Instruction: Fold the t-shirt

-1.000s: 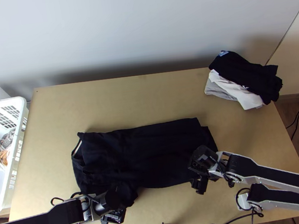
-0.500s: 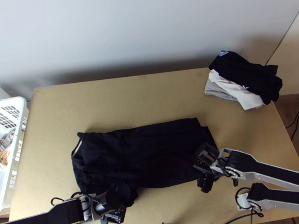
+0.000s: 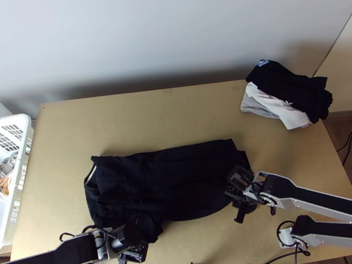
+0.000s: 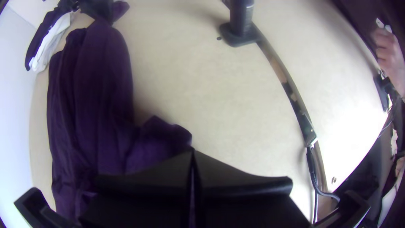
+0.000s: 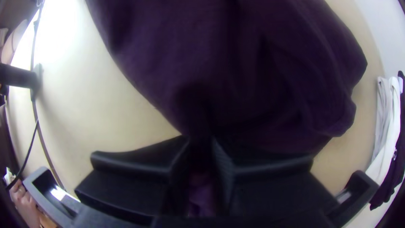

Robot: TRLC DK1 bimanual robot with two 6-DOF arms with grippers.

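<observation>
The creased black t-shirt (image 3: 181,175) lies in a folded oblong on the table (image 3: 144,120).

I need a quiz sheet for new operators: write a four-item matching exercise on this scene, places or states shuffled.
1. black t-shirt
2. plastic laundry basket
3. stack of clothes
4. right gripper

A. black on top, white and grey beneath, at the far right corner
B. shut on cloth, toward the right end of the near edge
C. stretched lengthwise across the table
D. white, slotted, beside the table's left edge

Pairs: 1-C, 2-D, 3-A, 4-B
</observation>
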